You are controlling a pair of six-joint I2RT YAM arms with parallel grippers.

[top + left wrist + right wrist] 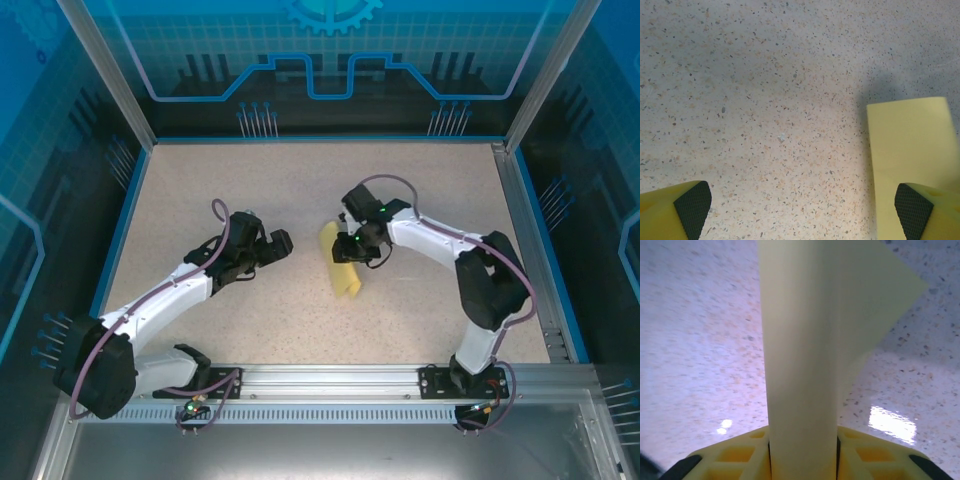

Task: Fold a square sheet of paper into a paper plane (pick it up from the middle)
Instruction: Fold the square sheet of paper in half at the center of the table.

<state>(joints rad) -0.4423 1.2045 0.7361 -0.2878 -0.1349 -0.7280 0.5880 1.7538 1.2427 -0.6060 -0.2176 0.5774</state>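
The right pincer (356,243) presses its two fingers (735,456) against the square sheet of paper (340,268), one on each side. In the right wrist view the paper (800,340) rises between them as a tall rounded fold, so I judge that it is gripped.

The sheet lies near the middle of the table (300,170), gathered into a narrow band. Its long axis runs from far to near and leans a little to the right at the near end. The right pincer meets it from the right, across this axis, about the middle or slightly toward the far end.

The left pincer (274,246) stands wide open and holds nothing. It is to the left of the band, near but apart. In its own view the paper (910,145) lies at the right, beneath the right pad (912,210). So the right arm is the nearer one.

The surface is smooth, speckled and a little shiny, and thin paper may slide on it. There is free table on every side, and the walls are well apart.
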